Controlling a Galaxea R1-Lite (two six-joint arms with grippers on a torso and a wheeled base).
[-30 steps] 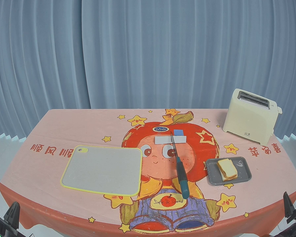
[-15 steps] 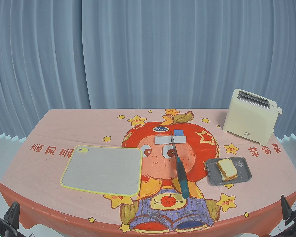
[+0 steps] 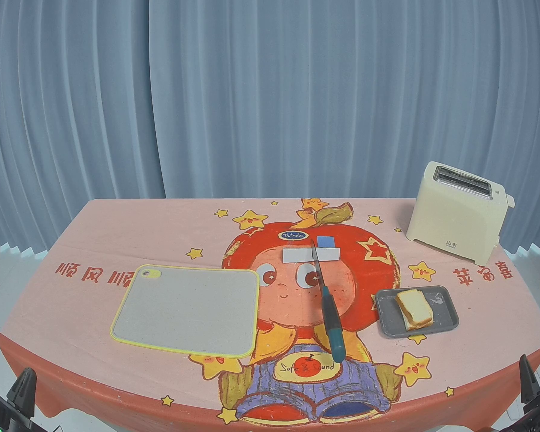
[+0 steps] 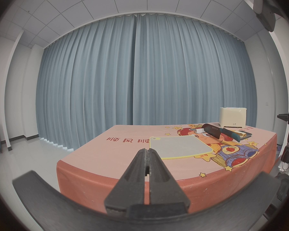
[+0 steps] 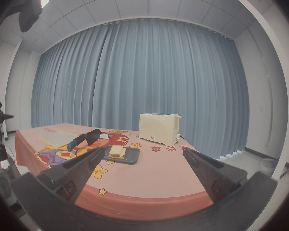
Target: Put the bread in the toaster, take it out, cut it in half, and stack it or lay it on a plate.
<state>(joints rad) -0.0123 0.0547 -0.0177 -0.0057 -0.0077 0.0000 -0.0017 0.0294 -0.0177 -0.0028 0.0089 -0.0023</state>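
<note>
The bread point(image 3: 414, 308) lies on the tray point(image 3: 447, 314). The right pincer point(image 5: 143, 151), spread, is nearer the tray. The left pincer point(image 4: 147, 153) is pressed together.

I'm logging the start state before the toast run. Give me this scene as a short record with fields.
bread: on the grey tray, untoasted side up cannot be told
tray: near right of the table, in front of the toaster
toaster: far right, upright, no bread sticking out
knife: mid-table, handle toward the robot
board: near left, nothing on it
left tool: shut, short of the near edge
right tool: open, holding nothing, short of the near edge
stage: bread not yet picked up
</note>
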